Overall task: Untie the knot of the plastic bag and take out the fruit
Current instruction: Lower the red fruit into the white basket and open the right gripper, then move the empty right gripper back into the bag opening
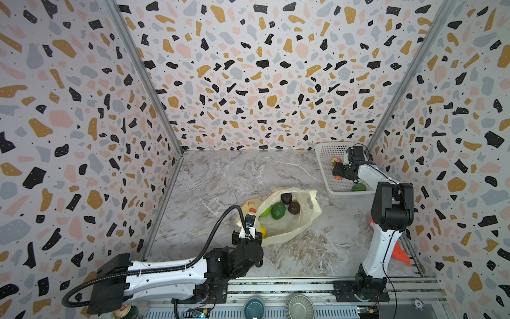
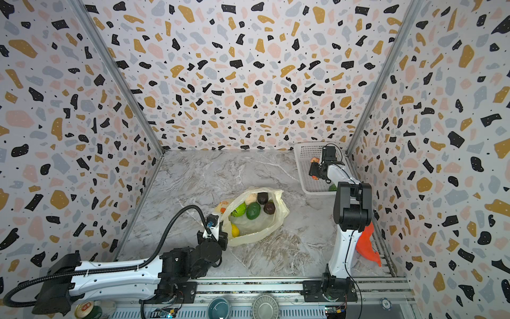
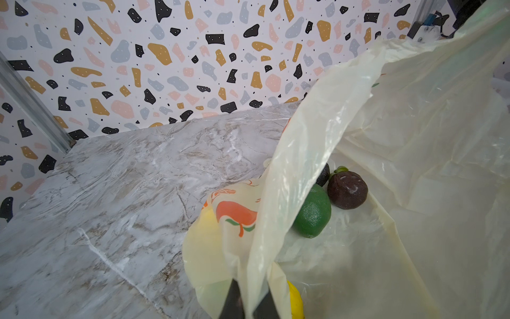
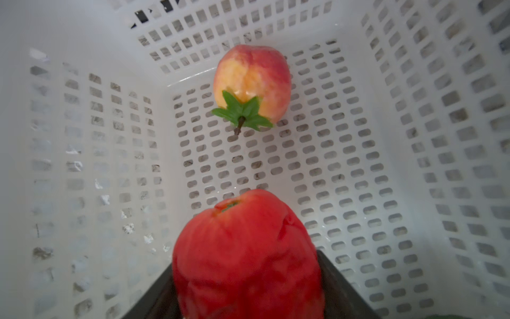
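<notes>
The pale yellow plastic bag [image 1: 298, 221] [image 2: 265, 229] lies open mid-table; its knot is out of view. Inside it lie a green fruit [image 1: 278, 210] [image 3: 313, 218], two dark mangosteens [image 1: 294, 207] [image 3: 347, 189] and a yellow fruit [image 1: 263, 231] [image 3: 295, 301]. My left gripper [image 1: 255, 230] [image 2: 220, 229] [image 3: 249, 301] is shut on the bag's near rim and holds it up. My right gripper [image 1: 337, 172] [image 2: 314, 172] [image 4: 248, 290] is down inside the white basket [image 1: 331, 149] [image 4: 414, 138]. A red fruit [image 4: 248, 248] sits between its fingers, which lie against both of its sides.
A peach [image 4: 252, 80] [image 1: 335, 159] and a green fruit [image 1: 358, 187] lie in the basket at the back right corner. An orange cloth [image 1: 400, 248] hangs by the right arm's base. Two bowls [image 1: 254, 308] [image 1: 300, 306] stand along the front rail.
</notes>
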### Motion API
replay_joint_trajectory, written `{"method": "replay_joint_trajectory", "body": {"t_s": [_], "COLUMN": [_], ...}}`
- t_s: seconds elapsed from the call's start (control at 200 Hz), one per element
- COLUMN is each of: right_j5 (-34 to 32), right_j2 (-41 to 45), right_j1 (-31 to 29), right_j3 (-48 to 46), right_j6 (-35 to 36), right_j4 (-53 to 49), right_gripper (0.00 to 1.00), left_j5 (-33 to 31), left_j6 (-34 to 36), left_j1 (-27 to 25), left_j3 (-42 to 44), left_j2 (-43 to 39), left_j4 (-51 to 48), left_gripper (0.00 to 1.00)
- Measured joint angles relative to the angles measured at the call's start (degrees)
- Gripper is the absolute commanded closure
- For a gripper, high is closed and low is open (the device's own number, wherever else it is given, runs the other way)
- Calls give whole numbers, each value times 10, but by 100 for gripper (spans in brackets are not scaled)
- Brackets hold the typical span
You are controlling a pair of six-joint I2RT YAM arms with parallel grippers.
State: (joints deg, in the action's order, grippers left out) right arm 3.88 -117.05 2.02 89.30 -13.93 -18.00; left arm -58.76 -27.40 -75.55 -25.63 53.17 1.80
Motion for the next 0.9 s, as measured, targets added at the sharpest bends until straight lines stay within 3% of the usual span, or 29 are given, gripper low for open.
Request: {"method": "replay_joint_trajectory", "body": {"t_s": [0.11, 0.471, 0.901], "right_j5": [-5, 1, 137], "right_j2": [4, 55, 328], "right_j1": [1, 1, -25], "right_j3": [-3, -28, -77], "right_j6": [2, 3, -2], "right_j4": [9, 5, -67], "right_gripper": [12, 10, 6], "left_j5": [0, 0, 0], "left_j6": [2, 7, 9], "left_j1": [0, 0, 0], "left_j3": [0, 0, 0], "left_j2": [-1, -1, 0], "left_j4": [0, 0, 0], "left_gripper": [100, 100, 100]}}
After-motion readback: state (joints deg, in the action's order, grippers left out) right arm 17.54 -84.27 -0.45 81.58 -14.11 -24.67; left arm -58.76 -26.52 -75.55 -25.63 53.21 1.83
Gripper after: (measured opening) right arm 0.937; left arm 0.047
